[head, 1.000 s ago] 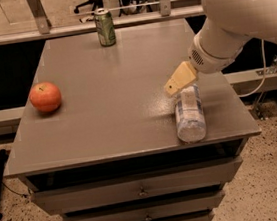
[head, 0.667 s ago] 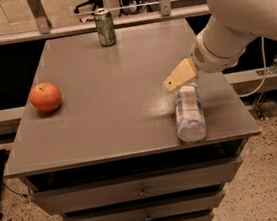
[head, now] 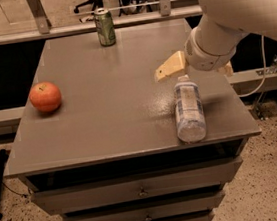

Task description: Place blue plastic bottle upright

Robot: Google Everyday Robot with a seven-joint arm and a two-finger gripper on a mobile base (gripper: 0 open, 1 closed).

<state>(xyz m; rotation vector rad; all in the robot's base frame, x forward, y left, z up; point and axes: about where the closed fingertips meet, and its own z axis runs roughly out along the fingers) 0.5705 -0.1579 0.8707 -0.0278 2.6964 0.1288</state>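
Looking down on a grey flat-topped table (head: 109, 116) with drawers beneath, and finding the blue plastic bottle (head: 188, 109), a clear one with a white screw cap and a pale blue-and-white label, lying on its side at the table's front right corner. Base turned to the table's front edge and almost at it, cap pointing toward the table's far edge. Not yet upright. Hanging over the table's right side, about halfway back and just above the cap end: the two-finger gripper (head: 193, 71) of a bulky white arm, with tan fingers (head: 171, 65). Jaws standing apart, one finger reaching out over the table top, the other showing toward the table's right edge behind the white wrist, clamped on nothing. Cannot tell whether touching the cap or only very close to it. Resting near the table's left edge, a round orange-red fruit (head: 45, 96). Standing upright at the middle of the table's far edge, a green drink can (head: 104, 27).
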